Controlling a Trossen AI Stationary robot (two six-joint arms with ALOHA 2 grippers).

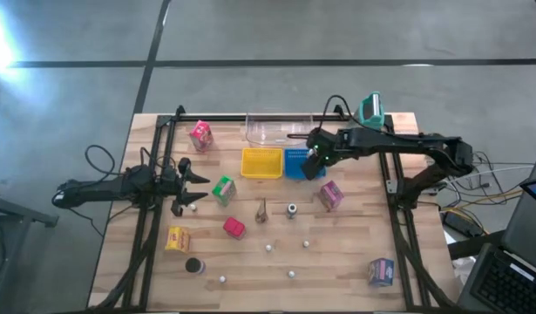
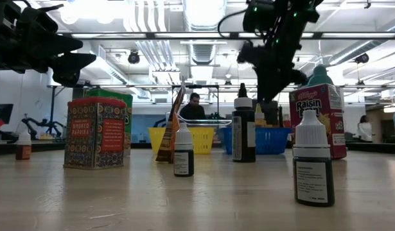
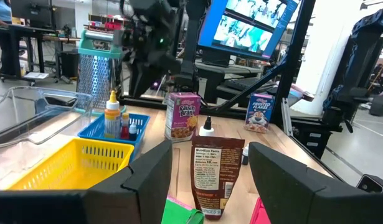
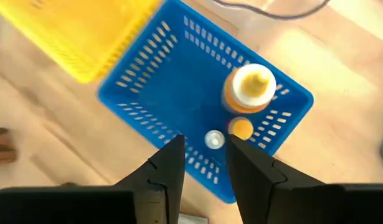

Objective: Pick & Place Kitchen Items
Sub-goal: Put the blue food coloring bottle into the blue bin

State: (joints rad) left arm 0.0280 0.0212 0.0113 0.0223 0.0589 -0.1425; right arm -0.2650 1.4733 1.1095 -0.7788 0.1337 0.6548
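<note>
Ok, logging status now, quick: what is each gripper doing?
Left gripper: open, empty, over the table.
Right gripper: open, empty, above the blue plastic basket.

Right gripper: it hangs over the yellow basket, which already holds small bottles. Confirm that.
Wrong on the basket. The right gripper hangs over the blue basket, not the yellow basket beside it. The right wrist view shows the small bottles standing in the blue one.

Two matte-black jointed arms, black cables looping off each; right claw (image 1: 315,166) shows small green lights.
</note>
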